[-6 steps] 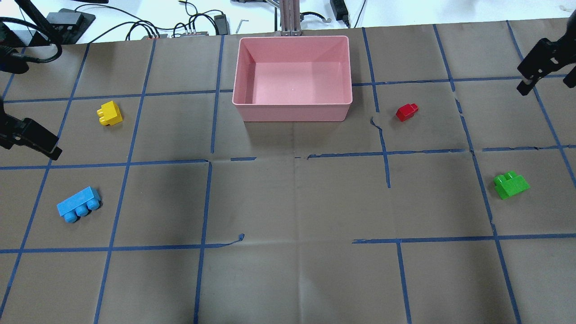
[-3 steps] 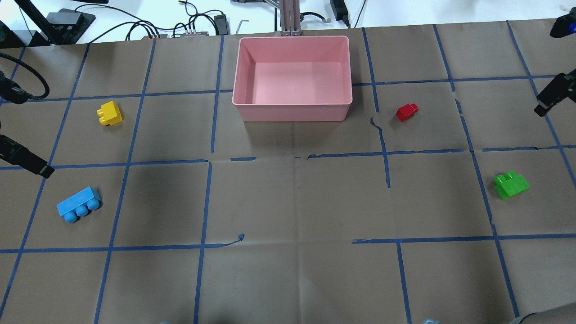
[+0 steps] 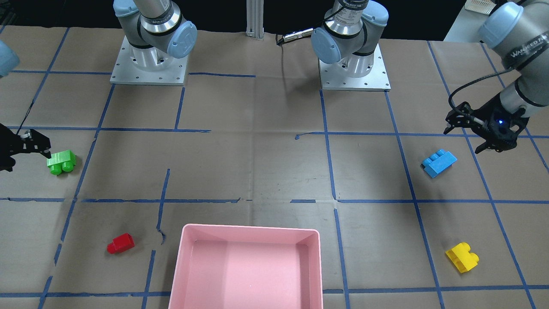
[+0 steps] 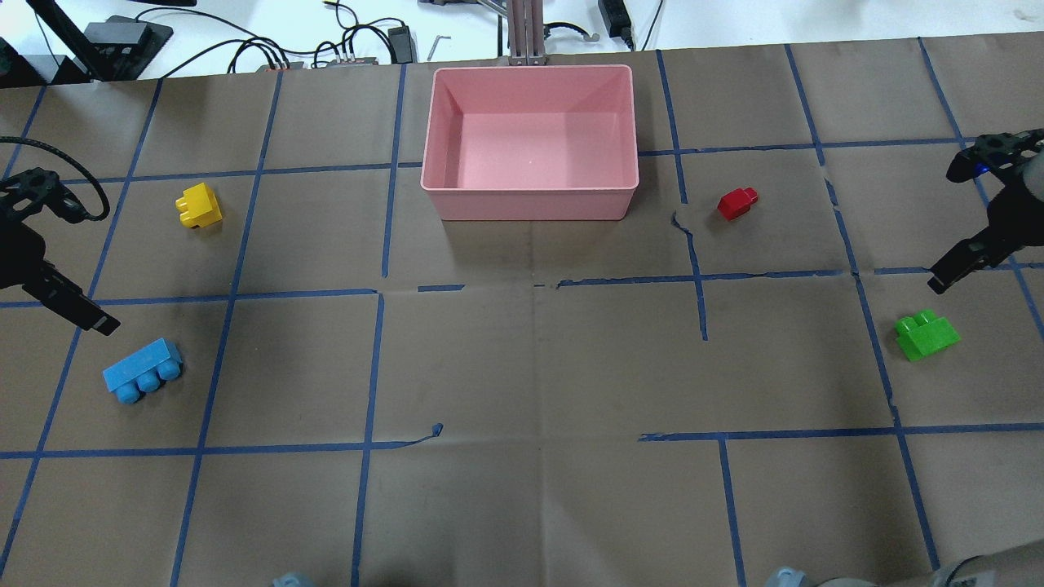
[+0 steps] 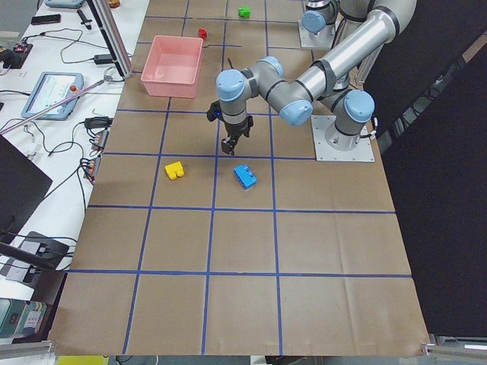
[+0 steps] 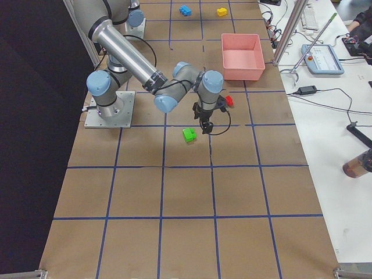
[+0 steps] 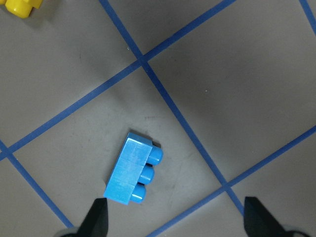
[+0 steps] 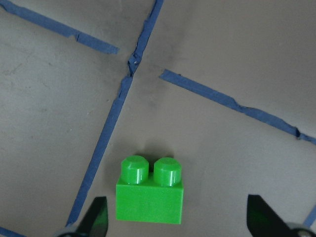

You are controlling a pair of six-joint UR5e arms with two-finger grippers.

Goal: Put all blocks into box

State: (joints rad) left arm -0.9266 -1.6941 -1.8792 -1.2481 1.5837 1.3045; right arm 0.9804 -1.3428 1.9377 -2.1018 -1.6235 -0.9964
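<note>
Within the last second the left gripper [image 7: 177,219], jaws spread, was brought above the blue block [image 7: 129,170], and the right gripper [image 8: 177,217], likewise spread, above the green block [image 8: 149,195]. Nothing was gripped yet, and the box [image 4: 528,191] was left empty.

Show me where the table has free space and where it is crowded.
Free: the table middle between the pink box, blue block and green block. The box is empty. Crowded: near both blocks, where the left gripper and right gripper hover.
</note>
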